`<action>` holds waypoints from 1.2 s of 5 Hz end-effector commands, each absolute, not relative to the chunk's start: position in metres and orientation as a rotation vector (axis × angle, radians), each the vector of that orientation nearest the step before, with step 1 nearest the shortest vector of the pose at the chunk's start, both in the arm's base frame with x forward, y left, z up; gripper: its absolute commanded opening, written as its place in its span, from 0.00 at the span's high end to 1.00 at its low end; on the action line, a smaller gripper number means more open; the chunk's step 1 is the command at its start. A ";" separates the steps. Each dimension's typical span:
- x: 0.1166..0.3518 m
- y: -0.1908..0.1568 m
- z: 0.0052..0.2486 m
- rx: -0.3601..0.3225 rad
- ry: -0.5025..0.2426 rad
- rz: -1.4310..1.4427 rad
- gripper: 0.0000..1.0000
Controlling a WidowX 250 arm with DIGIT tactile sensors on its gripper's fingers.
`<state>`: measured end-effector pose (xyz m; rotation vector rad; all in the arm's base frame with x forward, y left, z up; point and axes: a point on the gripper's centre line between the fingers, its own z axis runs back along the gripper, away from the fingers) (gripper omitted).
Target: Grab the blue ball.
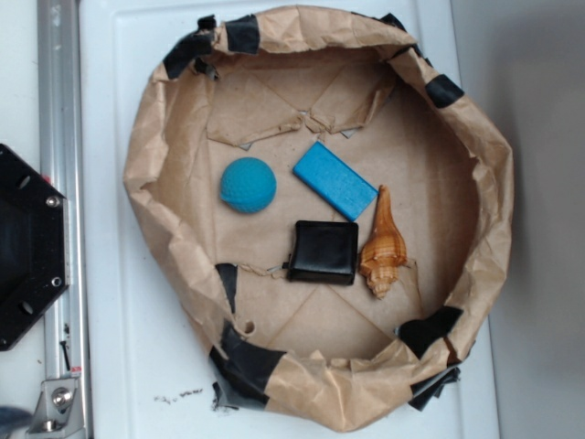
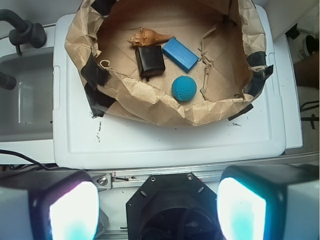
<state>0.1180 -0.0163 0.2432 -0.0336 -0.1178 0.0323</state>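
glowing pale-teal pads [image 2: 74, 212] fill the bottom corners of your wrist view: the gripper [image 2: 157, 212] has its fingers spread wide apart with nothing between them, hanging back over the black hexagonal base [image 2: 172, 210] and the metal rail [image 2: 150, 177], well short of the work area. beyond that you see the white lid [image 2: 165, 142], then the crumpled brown paper bowl [image 2: 145, 102] patched with black tape. nearest you inside the bowl is the blue ball [image 2: 184, 88], dimpled and matte, resting on the paper floor close to the near wall, touching nothing else. in the exterior view the ball [image 1: 248, 185] sits at the left of the group. farther in lies the flat blue block [image 2: 180, 54], apart from the ball, with the black square box [image 2: 150, 61] just beside it. farthest back, the orange-brown seashell [image 2: 148, 36] lies against the box's far edge.
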 end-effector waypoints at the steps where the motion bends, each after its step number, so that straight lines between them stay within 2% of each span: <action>1: 0.118 -0.016 0.243 -0.034 -0.118 0.032 0.00; 2: 0.157 0.021 0.193 0.032 -0.098 0.215 0.00; 3: 0.197 0.043 0.146 0.021 -0.172 0.088 0.00; 4: 0.213 0.049 0.124 0.022 -0.104 0.097 0.00; 5: 0.226 0.047 0.110 0.005 -0.089 0.073 0.00; 6: 0.232 0.028 0.083 0.012 -0.057 -0.012 0.00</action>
